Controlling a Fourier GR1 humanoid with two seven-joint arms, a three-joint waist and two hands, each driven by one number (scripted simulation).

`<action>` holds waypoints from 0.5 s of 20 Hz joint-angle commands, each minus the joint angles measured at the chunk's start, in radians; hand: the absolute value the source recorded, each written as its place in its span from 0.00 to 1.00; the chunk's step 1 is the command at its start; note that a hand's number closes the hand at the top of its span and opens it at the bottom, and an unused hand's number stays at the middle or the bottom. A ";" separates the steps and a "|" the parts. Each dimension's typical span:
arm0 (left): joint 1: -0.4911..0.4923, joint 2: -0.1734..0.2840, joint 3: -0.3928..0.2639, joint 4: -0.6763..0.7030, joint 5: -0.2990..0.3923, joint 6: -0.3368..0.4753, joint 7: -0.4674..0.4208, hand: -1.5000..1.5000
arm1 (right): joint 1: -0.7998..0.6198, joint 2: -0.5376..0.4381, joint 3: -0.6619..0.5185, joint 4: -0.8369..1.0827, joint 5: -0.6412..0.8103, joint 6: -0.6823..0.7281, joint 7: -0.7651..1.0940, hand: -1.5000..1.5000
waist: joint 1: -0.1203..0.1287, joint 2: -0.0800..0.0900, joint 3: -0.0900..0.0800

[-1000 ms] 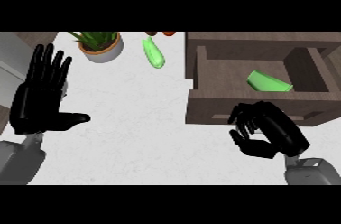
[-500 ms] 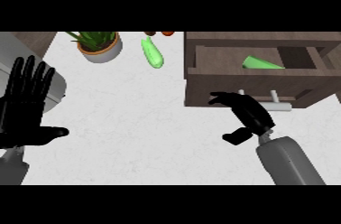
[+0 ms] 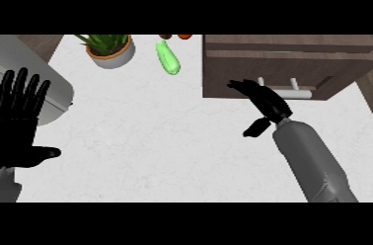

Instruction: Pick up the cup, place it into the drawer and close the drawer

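Right hand at the drawer front, left hand resting open.

The right hand (image 3: 264,102) has its fingers stretched out straight, tips against the front of the brown wooden drawer (image 3: 284,71), just left of the pale bar handle (image 3: 290,93); its thumb hangs down toward the white worktop (image 3: 160,135). The cup cannot be seen; the drawer looks pushed in, nothing of its inside showing. The left hand (image 3: 22,125) rests open at the view's left edge, fingers spread upward. Farther back lie a green cucumber (image 3: 168,58) and a potted plant (image 3: 109,49).
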 commanded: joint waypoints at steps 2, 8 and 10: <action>-0.034 0.000 0.038 0.054 0.009 -0.053 0.019 0.00 | -0.159 -0.029 -0.086 0.286 -0.023 -0.005 -0.118 0.00 | 0.006 0.011 0.003; -0.053 -0.024 0.035 0.092 -0.016 -0.078 -0.003 0.00 | -0.312 -0.114 -0.126 0.454 -0.014 0.049 -0.156 0.00 | 0.023 0.021 0.004; -0.018 -0.028 0.013 0.027 -0.024 -0.060 0.016 0.00 | -0.319 -0.105 -0.133 0.498 -0.008 0.014 -0.162 0.00 | 0.045 0.024 0.005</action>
